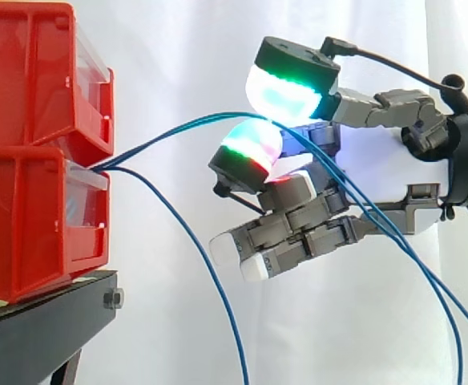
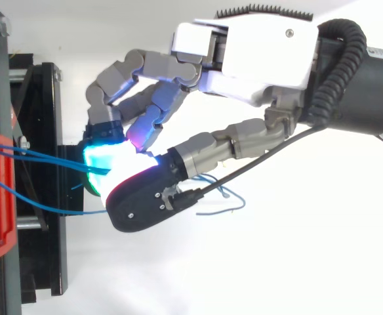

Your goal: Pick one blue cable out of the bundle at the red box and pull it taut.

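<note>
Plainly thin, light, limp, slick cable (image 1: 170, 131), running from the box (image 1: 26, 216) up into a pinch between two pads (image 1: 282, 90) of the hand (image 1: 386, 172); best squeezed firmly there, clear of drooping neighbours (image 1: 210, 273).

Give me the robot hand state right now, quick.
Robot hand: shut on the blue cable, pinched between two glowing pads, cable running back to the red box.
</note>
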